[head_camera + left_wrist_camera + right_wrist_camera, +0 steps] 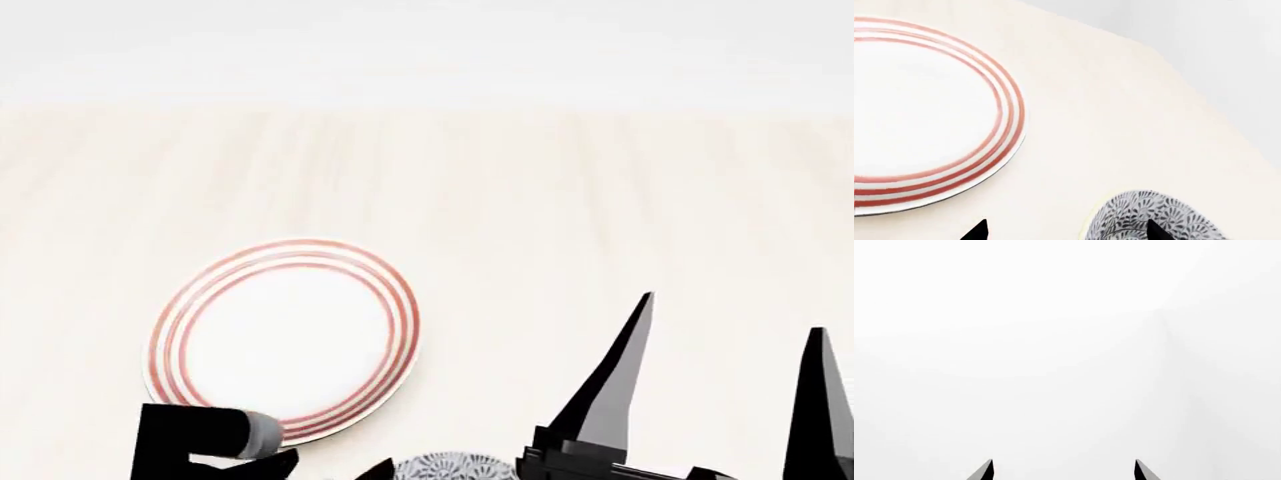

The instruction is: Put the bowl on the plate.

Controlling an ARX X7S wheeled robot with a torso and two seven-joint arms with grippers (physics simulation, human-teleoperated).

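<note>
The plate [280, 338], white with red rings, lies flat on the pale table [561, 200]; it fills one side of the left wrist view [921, 110]. The bowl [447, 468], patterned grey-blue and white, sits on the table beside the plate, cut off by the head view's lower edge. My left gripper [1067, 231] is open above the bowl's [1141, 207] near rim: one fingertip [1154, 231] shows over the bowl, the other over bare table. My right gripper [731, 312] is open and empty, raised to the right of the bowl, its fingers pointing away; [1064, 470] its wrist view shows only white.
The table's far edge [1174, 70] runs diagonally past the plate and bowl, with white background beyond it. My left arm [200, 445] shows at the head view's lower left, in front of the plate's near rim.
</note>
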